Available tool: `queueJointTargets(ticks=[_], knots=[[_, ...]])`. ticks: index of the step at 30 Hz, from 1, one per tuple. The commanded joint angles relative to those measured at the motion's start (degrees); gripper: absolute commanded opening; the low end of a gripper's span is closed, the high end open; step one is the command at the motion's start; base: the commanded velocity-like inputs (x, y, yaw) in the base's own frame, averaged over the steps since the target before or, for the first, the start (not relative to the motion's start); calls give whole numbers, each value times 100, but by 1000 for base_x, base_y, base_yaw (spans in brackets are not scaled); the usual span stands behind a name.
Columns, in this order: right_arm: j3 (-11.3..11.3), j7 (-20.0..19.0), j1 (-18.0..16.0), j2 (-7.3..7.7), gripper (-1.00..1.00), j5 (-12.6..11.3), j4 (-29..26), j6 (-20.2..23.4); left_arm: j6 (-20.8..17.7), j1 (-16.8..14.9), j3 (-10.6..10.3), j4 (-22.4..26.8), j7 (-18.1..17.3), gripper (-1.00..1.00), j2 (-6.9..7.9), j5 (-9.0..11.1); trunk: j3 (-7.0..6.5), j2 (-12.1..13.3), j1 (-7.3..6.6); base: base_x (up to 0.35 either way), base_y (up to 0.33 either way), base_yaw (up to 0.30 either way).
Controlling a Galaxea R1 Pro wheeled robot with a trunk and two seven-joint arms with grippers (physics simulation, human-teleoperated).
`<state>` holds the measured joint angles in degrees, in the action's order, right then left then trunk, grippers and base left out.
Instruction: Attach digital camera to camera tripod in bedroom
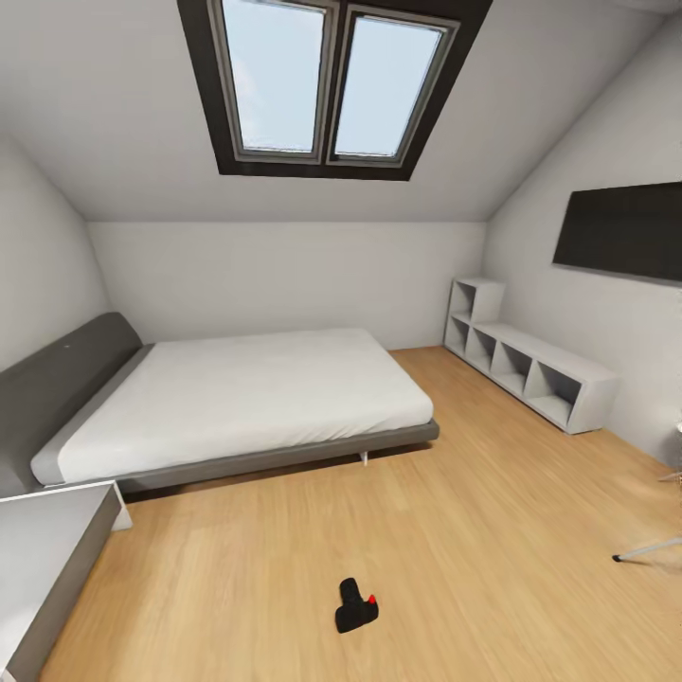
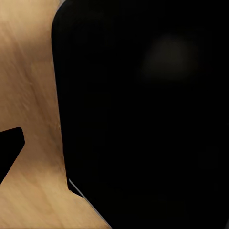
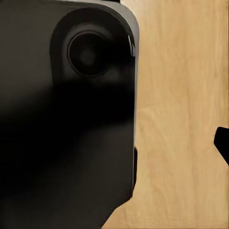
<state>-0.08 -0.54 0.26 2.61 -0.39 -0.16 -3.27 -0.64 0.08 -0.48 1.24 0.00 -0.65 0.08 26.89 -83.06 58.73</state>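
The digital camera [image 1: 356, 606] lies on the light wood floor near the bottom middle of the head view, black with its red button showing on the right side. At the right edge, a silver-grey leg of the camera tripod [image 1: 652, 548] slants down to a black foot; the rest of the stand is cut off. In each wrist view a dark slab of the robot's own body sits close in front of the lens above the floor. A black fingertip [image 2: 9, 149] pokes in at the edge of the left wrist view, and another black fingertip [image 3: 222, 143] in the right wrist view.
The grey-framed white bed [image 1: 246, 398] fills the middle left. A white cubby shelf [image 1: 530, 365] runs along the right wall under a black wall panel [image 1: 620, 230]. A grey-white cabinet corner [image 1: 47, 559] stands at the lower left. The skylight [image 1: 332, 80] is overhead.
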Motion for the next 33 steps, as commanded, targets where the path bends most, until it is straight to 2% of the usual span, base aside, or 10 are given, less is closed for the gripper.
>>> queueJointTargets(ticks=[1,9,14,33], knots=[[-1,-6,1,-8,100,-4,-1,-50,-7,1,-5,8,0,100,1,1,4,-2,0,0,-294,0],[7,-8,1,-58,100,-5,4,-189,-7,1,-5,8,0,100,22,2,4,-2,0,0,-305,6],[7,-8,1,-64,100,-5,6,-197,-6,1,-3,8,0,100,93,1,4,-2,0,0,-310,76],[9,-8,1,-67,100,-5,7,-209,4,1,13,13,9,100,329,9,16,-2,0,1,-310,255]])
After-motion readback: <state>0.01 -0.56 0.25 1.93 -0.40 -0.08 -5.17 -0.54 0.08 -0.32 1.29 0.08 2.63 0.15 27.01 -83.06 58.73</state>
